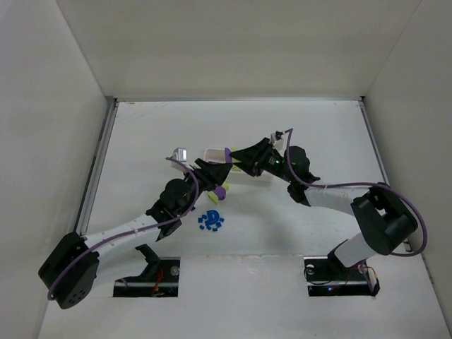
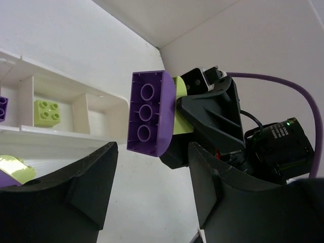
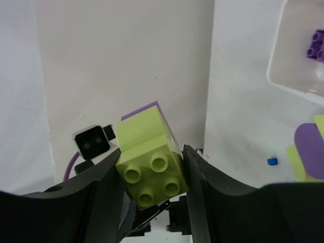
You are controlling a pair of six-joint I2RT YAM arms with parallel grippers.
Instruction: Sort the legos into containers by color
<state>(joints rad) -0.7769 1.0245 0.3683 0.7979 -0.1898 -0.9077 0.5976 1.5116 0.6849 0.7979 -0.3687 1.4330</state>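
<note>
Nearest the bases, tiny blue pieces [image 1: 210, 221] lay heaped on the table [image 1: 318, 141]. Just beyond them, a loose purple and yellow-green pair [image 1: 219, 191] lay beside the left arm. The left gripper [image 2: 153, 149] stood wide, touching no brick. Facing it, the right gripper [image 3: 152, 154] clamped a held pair [image 3: 151, 174] in the air, hiding much of the tray from above. That pair's axis ran claw to claw, yellow-green studs towards the right wrist and the hollow purple underside towards the left. Behind lay the white tray [image 2: 101, 109], with a yellow-green brick [image 2: 46, 112] in its middle compartment and a purple brick [image 3: 316, 44] in the next.
</note>
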